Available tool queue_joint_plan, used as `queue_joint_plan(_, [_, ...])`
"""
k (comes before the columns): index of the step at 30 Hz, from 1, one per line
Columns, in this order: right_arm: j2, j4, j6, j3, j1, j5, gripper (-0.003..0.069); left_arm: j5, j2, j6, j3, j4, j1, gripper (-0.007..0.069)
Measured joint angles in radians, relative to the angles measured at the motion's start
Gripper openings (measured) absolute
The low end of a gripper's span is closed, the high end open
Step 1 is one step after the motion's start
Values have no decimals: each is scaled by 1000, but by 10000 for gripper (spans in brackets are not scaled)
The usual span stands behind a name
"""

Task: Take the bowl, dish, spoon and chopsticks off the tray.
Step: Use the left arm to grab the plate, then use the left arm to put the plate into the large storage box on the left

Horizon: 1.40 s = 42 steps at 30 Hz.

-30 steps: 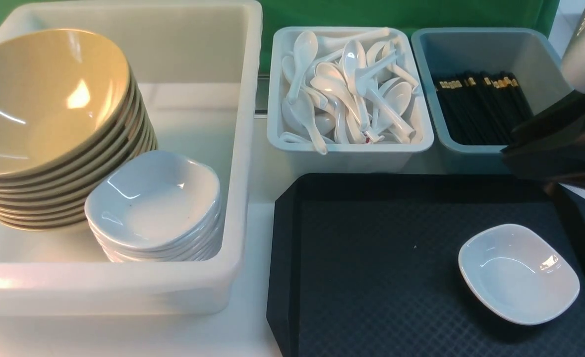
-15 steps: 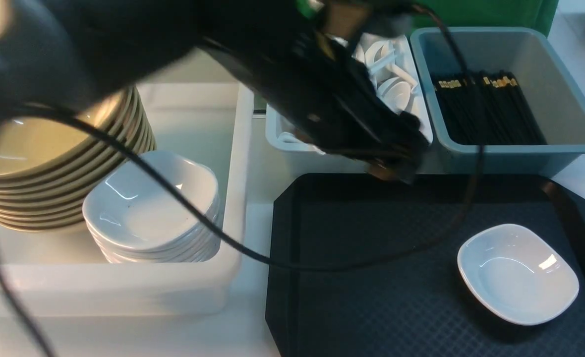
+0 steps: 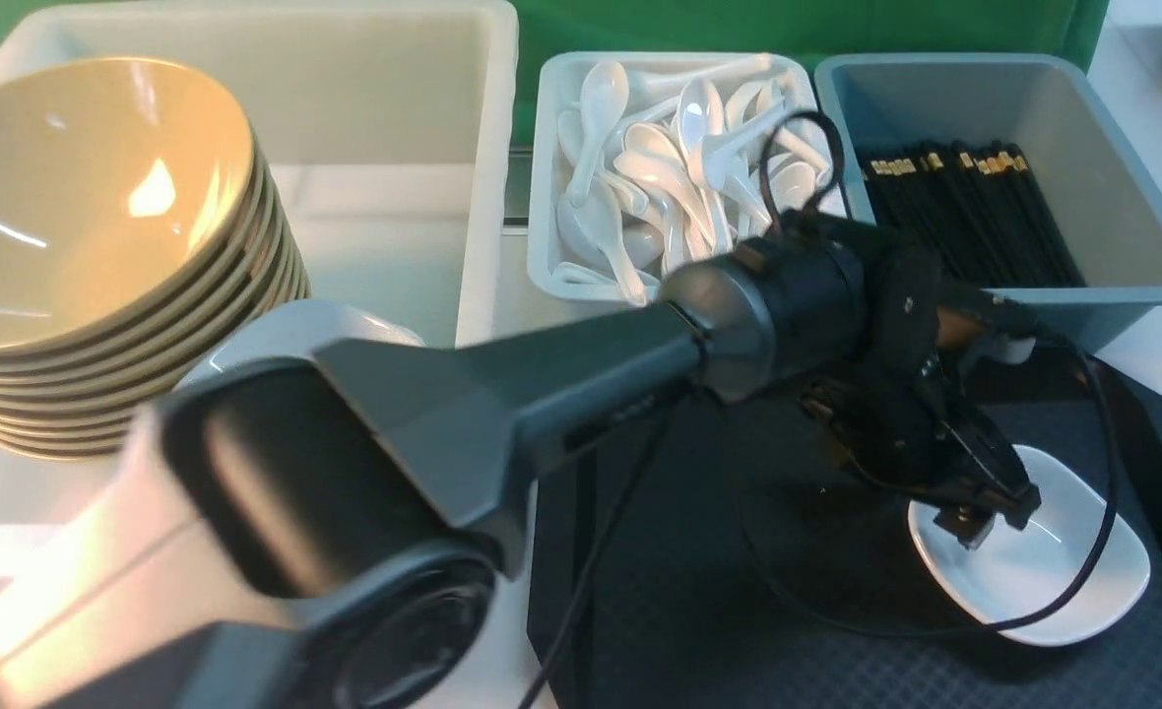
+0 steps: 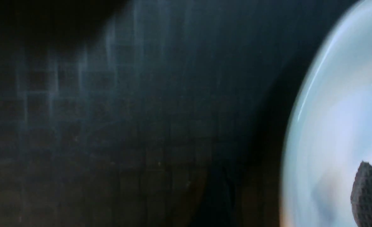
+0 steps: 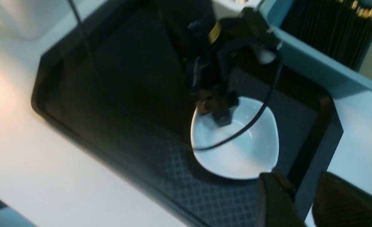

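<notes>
The white dish [image 3: 1064,581] sits at the right of the black tray [image 3: 739,630] and is the only thing I see on it. My left gripper [image 3: 985,517] is open and low over the dish's near-left rim, one finger inside the dish and one outside. In the right wrist view this gripper [image 5: 216,112] straddles the rim of the dish [image 5: 246,157] on the tray [image 5: 110,78]. The blurred left wrist view shows the dish [image 4: 331,110], the tray [image 4: 110,126] and one finger pad [image 4: 367,195]. My right gripper [image 5: 299,179] is open and empty above the tray's right edge.
A big white tub [image 3: 483,118] at the left holds a stack of yellow bowls [image 3: 98,217] and white dishes [image 3: 335,317]. Behind the tray stand a tub of white spoons [image 3: 660,177] and a grey-blue tub of black chopsticks [image 3: 975,207]. My left arm [image 3: 542,394] and its cable cross the middle.
The left arm swung in from the left, crossed the tubs and came down to the dish. The right arm left the front view. The dish has not moved.
</notes>
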Motion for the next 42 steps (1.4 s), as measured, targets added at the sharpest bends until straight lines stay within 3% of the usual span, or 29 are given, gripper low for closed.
queue_joint_plan(1, [0, 0, -5, 5, 0, 0, 223, 14, 9, -3, -10, 0, 0, 428])
queue_joint_plan(4, [0, 0, -24, 15, 0, -1, 223, 62, 24, -3, -41, 5, 0, 266])
queue_joint_plan(6, [0, 0, -28, 15, 0, -2, 223, 93, 20, -3, -42, -6, 0, 105])
queue_joint_plan(11, [7, 4, -29, 15, 0, -7, 223, 162, -56, 21, -42, 0, 2, 11])
queue_joint_plan(16, [65, 58, -87, -6, 0, -34, 215, 244, -202, 49, -41, 57, 27, 3])
queue_joint_plan(22, [252, 279, -305, -113, 0, -76, 77, 323, -523, 52, 17, 100, 149, 2])
queue_joint_plan(24, [314, 364, -377, -159, 0, -93, 39, 326, -658, 50, 105, 106, 211, 2])
queue_joint_plan(28, [380, 450, -449, -203, 18, -162, 35, 326, -906, 35, 390, 118, 356, 1])
queue_joint_plan(36, [483, 468, -468, -209, 132, -296, 36, 29, -1362, -106, 996, 119, 651, 1])
queue_joint_plan(42, [544, 472, -471, -209, 187, -340, 36, -73, -1418, -111, 1145, 129, 739, 1])
